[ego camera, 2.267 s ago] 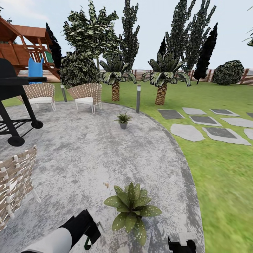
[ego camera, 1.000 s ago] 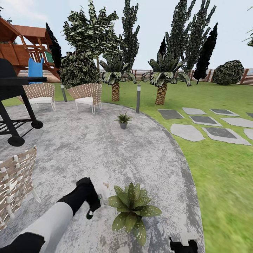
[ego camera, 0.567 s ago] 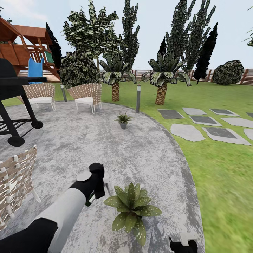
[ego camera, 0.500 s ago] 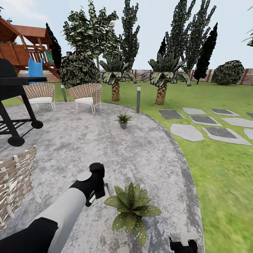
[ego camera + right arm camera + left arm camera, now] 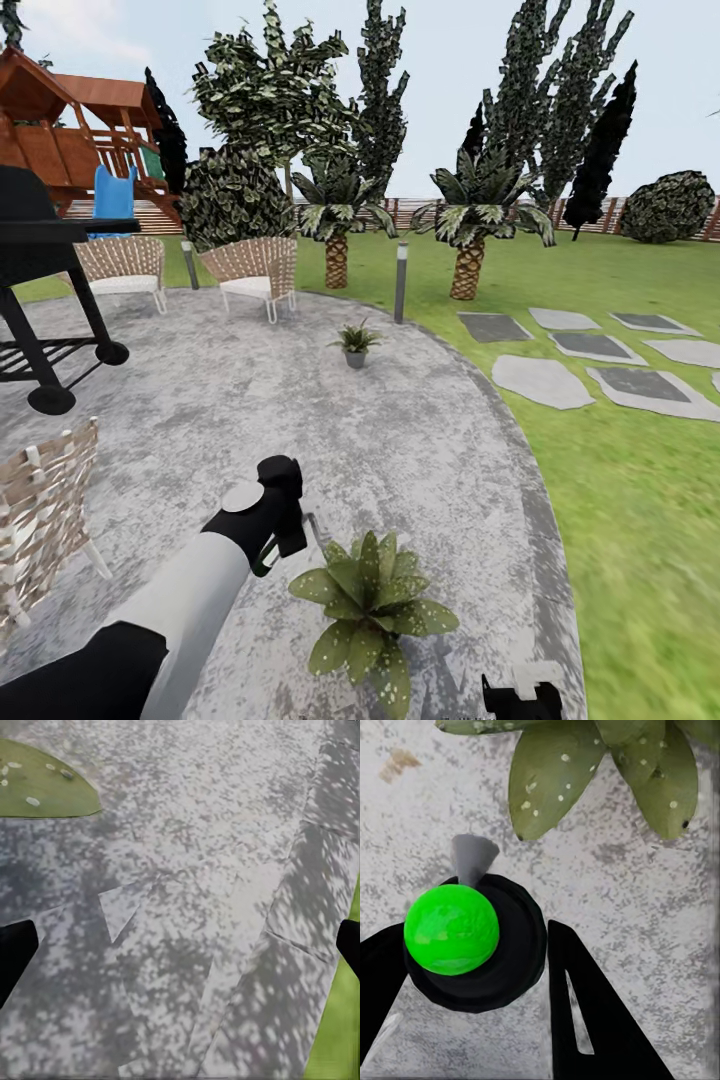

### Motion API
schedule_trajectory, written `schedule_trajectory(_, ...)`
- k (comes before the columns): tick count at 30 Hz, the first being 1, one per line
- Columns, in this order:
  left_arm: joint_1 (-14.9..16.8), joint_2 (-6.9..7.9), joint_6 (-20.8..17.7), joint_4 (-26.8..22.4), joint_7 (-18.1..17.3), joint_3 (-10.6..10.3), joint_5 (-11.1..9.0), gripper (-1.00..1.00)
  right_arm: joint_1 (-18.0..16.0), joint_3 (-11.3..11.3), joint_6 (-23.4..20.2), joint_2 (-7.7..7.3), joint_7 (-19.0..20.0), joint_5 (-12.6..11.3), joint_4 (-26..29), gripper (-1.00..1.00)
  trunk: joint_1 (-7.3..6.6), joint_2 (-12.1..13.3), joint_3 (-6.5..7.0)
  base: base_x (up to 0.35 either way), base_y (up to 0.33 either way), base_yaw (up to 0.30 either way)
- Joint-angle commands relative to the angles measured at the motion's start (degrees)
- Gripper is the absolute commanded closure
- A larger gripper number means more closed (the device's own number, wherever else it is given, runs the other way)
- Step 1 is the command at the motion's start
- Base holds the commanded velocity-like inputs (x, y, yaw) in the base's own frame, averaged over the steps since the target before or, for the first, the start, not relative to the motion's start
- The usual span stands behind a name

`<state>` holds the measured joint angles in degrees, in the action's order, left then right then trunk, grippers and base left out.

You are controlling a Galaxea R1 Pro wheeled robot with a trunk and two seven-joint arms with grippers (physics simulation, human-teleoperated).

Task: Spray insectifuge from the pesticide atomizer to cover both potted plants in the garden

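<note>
Near potted plant sits on grey mottled patio at 6 o'clock, speckled leaves spread. Left gripper at 7 o'clock, just beside plant, fingers clamped on pesticide atomizer; green cap, grey nozzle toward leaves. Right gripper at 5 o'clock, low edge, fingers spread wide over bare paving. Woven chair at 9. Far potted plant near 12, by a bollard lamp. Grill at 10. Lawn w/ stepping stones at 2. Palms, trees, slat fence, playset beyond.
</note>
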<state>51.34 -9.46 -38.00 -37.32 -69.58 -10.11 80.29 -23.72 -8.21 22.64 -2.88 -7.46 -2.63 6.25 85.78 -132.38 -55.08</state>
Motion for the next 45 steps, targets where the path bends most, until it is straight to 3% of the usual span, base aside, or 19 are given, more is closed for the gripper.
schedule_trajectory(1,0.0,-0.08,-0.5,0.0,-0.4,-0.1,0.2,1.0,0.0,-0.5,0.1,-0.02,-0.3,-0.3,0.0,-1.0,-0.03,0.0,-0.06,-0.252,-0.177,0.163)
schedule_trajectory(5,-0.1,-0.26,-0.5,0.0,-2.2,-0.2,0.2,1.0,0.0,-0.5,0.1,-0.02,-0.3,-0.3,0.0,-1.0,-0.03,0.0,-0.06,-0.189,-0.109,0.039)
schedule_trajectory(10,-0.1,-0.54,-0.7,0.0,-5.2,-5.1,0.2,1.0,0.0,-0.5,0.1,-0.02,-0.3,-0.3,0.0,-1.0,-0.03,0.0,-0.06,-0.01,-0.006,0.001)
schedule_trajectory(12,-0.1,-0.54,-0.7,0.0,-5.3,-5.6,0.3,1.0,0.0,-0.5,0.1,-0.02,-0.3,-0.3,0.0,-1.0,-0.03,0.0,-0.06,0.132,0.0,0.0)
schedule_trajectory(27,-0.4,-0.54,-1.4,0.0,-5.3,-5.9,0.2,1.0,0.0,-0.5,0.1,-0.02,-0.3,-0.3,0.0,-1.0,-0.03,0.0,-0.06,0.073,-0.142,0.0)
schedule_trajectory(45,-0.2,-0.54,-1.4,-0.1,-5.3,-6.1,0.3,1.0,0.0,-0.5,0.1,0.07,-0.3,-0.3,0.0,-1.0,-0.03,0.0,-0.06,-0.179,-0.081,0.165)
